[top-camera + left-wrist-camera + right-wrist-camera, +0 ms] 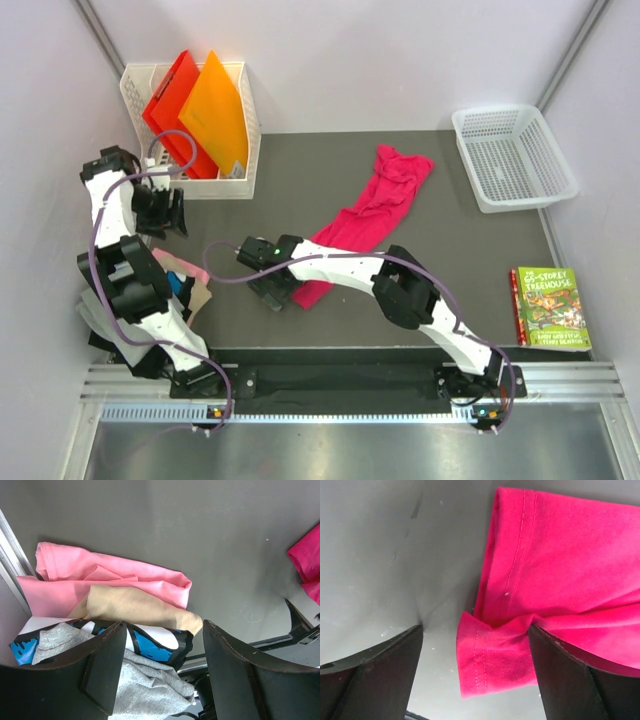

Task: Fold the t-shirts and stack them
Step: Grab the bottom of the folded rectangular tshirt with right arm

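Note:
The magenta-pink t-shirt (375, 210) lies bunched in a long strip across the middle of the dark table. My right gripper (283, 293) is open at its near-left end; in the right wrist view a hemmed corner (492, 660) of the shirt lies between the two spread fingers. My left gripper (160, 212) is open and empty, raised at the table's left side. Its wrist view looks down on a pile of small shirts: pale pink (110, 577), tan (137, 607), blue with black and white (150, 642), and grey (145, 685). The pile (185, 280) is mostly hidden by the left arm.
A white file rack (235, 110) with red and orange folders stands at the back left. A white basket (515, 160) sits at the back right. A green-covered book (550, 308) lies at the right near edge.

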